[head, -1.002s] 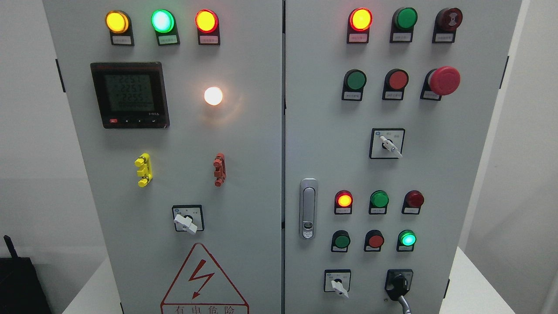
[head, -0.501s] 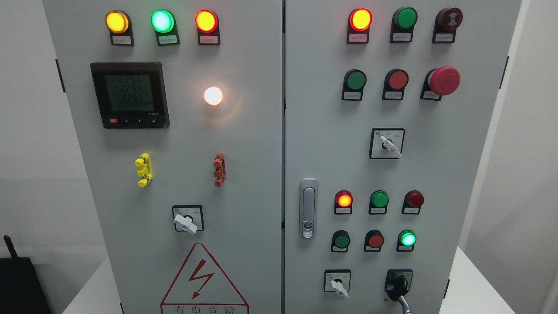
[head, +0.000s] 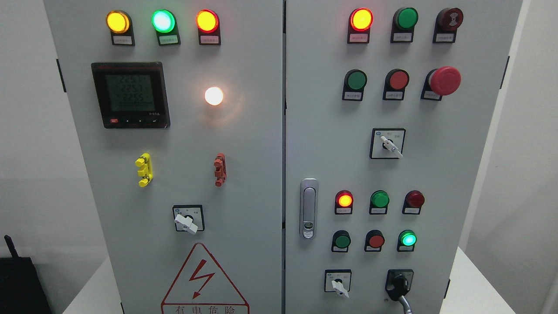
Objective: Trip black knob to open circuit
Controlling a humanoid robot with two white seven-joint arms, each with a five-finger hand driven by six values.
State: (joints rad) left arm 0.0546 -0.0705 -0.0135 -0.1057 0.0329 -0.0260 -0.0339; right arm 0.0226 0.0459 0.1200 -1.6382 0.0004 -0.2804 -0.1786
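Observation:
The black knob [head: 399,285] sits at the lower right of the grey cabinet's right door [head: 331,144], its handle pointing down and a little to the right. A white-handled selector switch [head: 338,283] is just to its left. Neither of my hands shows in the head view.
The right door carries lit red lamps [head: 361,19], green and red buttons, a red mushroom stop button [head: 444,80], a selector switch [head: 388,144] and a silver latch handle [head: 308,208]. The left door has a meter [head: 130,94], lamps and a white-handled selector switch [head: 187,220]. A black object [head: 19,283] stands at lower left.

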